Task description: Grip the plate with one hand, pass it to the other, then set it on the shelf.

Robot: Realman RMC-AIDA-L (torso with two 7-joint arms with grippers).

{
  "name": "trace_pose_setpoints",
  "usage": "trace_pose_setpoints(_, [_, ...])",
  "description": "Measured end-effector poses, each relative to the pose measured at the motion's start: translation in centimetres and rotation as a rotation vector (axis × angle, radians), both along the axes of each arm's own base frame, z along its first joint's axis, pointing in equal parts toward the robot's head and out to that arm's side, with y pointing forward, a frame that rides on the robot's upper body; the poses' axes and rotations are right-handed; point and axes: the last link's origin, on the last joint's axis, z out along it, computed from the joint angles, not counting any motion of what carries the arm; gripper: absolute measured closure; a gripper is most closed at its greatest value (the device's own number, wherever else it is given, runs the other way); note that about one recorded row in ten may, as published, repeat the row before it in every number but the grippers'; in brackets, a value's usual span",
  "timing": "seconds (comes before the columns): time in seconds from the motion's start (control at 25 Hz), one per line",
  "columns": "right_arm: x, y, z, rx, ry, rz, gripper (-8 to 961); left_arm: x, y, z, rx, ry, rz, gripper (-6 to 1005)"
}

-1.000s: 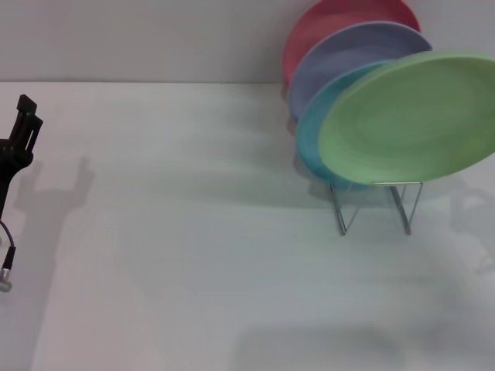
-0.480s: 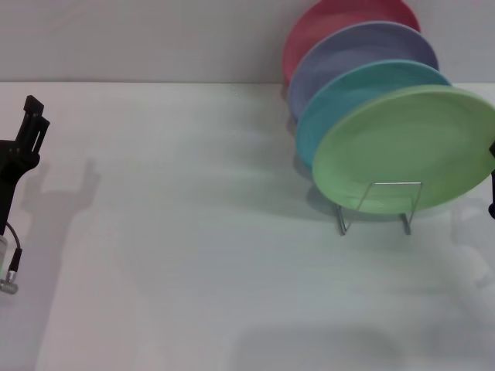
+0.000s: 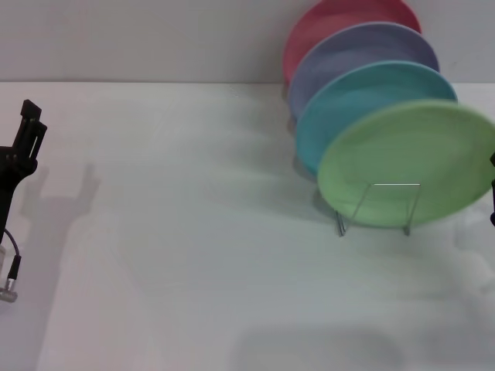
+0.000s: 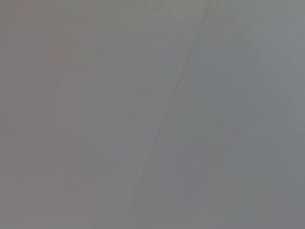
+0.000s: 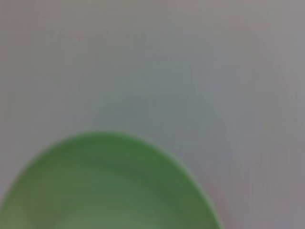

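Observation:
The light green plate point(image 3: 406, 158) leans in the front slot of the silver wire shelf point(image 3: 340, 226), its face tilted toward me. The right wrist view shows the same green plate point(image 5: 109, 191) close by, over the white table. Of my right gripper point(image 3: 492, 193) only a black sliver shows at the right edge of the head view, next to the plate's rim; whether it touches the plate cannot be told. At the far left of the table my left gripper point(image 3: 29, 127) stands with its fingers roughly level, far from the plate.
Behind the green plate, a turquoise plate point(image 3: 348, 100), a lavender plate point(image 3: 348, 54) and a pink-red plate point(image 3: 332, 19) lean in the same rack. The white table point(image 3: 193, 232) stretches from the rack to the left arm. A cable point(image 3: 11, 270) hangs by the left arm.
The green plate has come down from above the rack and settled lower, into the front slot. A bit of the right gripper has appeared at the right edge. The left gripper shifted slightly.

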Motion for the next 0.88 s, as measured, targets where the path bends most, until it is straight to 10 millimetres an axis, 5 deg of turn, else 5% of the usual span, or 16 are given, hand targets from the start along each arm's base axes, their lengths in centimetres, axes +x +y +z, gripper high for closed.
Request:
trace_pose_setpoints(0.28, [-0.2, -0.9, 0.0, 0.019, 0.035, 0.008, 804, -0.1, -0.2, 0.2, 0.007, 0.002, -0.004, 181])
trace_pose_setpoints(0.4, [-0.4, -1.6, 0.2, 0.038, 0.056, 0.031, 618, 0.0, -0.2, 0.2, 0.011, 0.002, -0.007, 181])
trace_pose_setpoints(0.56, [-1.3, -4.5, 1.1, 0.118, 0.138, 0.109, 599, -0.1, -0.2, 0.4, 0.017, 0.007, -0.01, 181])
trace_pose_setpoints(0.68, [-1.8, -7.0, 2.8, 0.265, 0.216, 0.156, 585, 0.0, -0.4, 0.7, 0.033, 0.015, -0.026, 181])
trace_pose_setpoints(0.88, [-1.0, -6.6, 5.4, 0.382, 0.305, 0.152, 561, 1.4, -1.4, 0.7, 0.051, 0.138, -0.161, 181])
